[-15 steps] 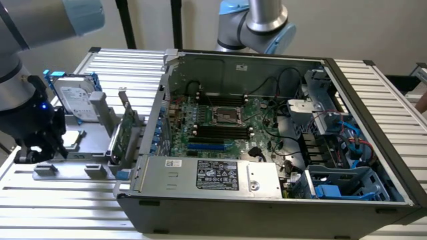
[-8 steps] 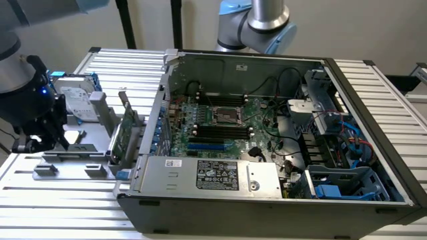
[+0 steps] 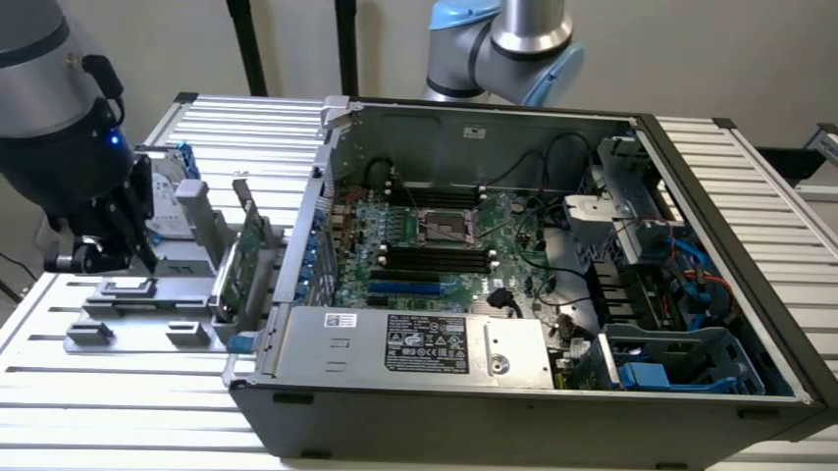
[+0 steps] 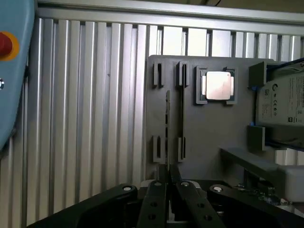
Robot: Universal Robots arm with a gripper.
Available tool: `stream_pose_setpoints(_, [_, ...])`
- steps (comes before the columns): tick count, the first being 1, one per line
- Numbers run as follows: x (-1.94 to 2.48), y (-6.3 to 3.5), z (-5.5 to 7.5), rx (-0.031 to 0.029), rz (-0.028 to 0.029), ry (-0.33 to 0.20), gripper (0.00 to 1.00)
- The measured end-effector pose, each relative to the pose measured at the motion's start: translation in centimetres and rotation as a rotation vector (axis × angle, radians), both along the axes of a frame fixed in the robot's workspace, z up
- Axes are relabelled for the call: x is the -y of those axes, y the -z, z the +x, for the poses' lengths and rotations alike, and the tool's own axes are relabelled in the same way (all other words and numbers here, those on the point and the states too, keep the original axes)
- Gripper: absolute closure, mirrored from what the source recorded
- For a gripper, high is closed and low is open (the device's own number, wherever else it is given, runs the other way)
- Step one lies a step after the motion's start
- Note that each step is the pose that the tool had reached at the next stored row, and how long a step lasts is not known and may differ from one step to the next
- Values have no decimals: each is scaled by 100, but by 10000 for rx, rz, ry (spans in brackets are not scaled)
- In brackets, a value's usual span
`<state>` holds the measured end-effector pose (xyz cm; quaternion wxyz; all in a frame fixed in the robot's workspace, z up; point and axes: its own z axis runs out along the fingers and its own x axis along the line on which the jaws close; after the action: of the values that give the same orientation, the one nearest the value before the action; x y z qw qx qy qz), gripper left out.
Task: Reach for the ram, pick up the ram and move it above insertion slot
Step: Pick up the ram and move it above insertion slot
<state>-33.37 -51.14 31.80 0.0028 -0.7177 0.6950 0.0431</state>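
Observation:
My gripper (image 3: 129,263) hangs over the grey fixture plate (image 3: 144,324) at the exterior view's left, well away from the open computer. In the wrist view its two black fingers (image 4: 154,197) meet at the gripper's tip (image 4: 167,169), shut on the ram (image 4: 167,126). The ram is seen edge-on as a thin strip running out from the tips, beside a dark groove between the grey holders (image 4: 182,149). The insertion slot (image 3: 433,257) is one of several parallel black sockets on the motherboard inside the case.
A wider green card with a bracket (image 3: 245,257) stands on the fixture beside the case wall (image 3: 314,226). A silver processor (image 4: 218,85) and a hard drive (image 4: 284,102) rest on the plate. A second arm (image 3: 511,44) stands behind the case. A red button (image 4: 4,45) sits nearby.

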Motion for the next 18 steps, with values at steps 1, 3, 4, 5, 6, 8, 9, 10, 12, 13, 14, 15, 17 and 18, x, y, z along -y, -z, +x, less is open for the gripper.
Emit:
stream_pose_setpoints(1, [0,-49,48,-6,-1,0,86])
stream_pose_setpoints(3, [1,-138,137,-14,0,0,86])
stream_pose_setpoints(4, [0,-182,183,-16,1,0,86])
stream_pose_setpoints(5, [0,-227,227,-20,1,0,86])
stream_pose_setpoints(6, [0,-274,274,-24,1,0,86])
stream_pose_setpoints(8, [0,-364,364,-31,1,0,86])
stream_pose_setpoints(9, [0,-409,409,-35,1,0,86])
stream_pose_setpoints(10, [0,-454,454,-39,2,0,86])
stream_pose_setpoints(12, [0,-548,548,-50,0,0,86])
stream_pose_setpoints(13, [0,-587,593,-57,2,0,86])
stream_pose_setpoints(14, [0,-621,638,-64,3,0,86])
stream_pose_setpoints(15, [0,-651,683,-69,5,0,86])
stream_pose_setpoints(17, [0,-688,775,-76,18,0,86])
stream_pose_setpoints(18, [0,-695,821,-76,33,-1,86])
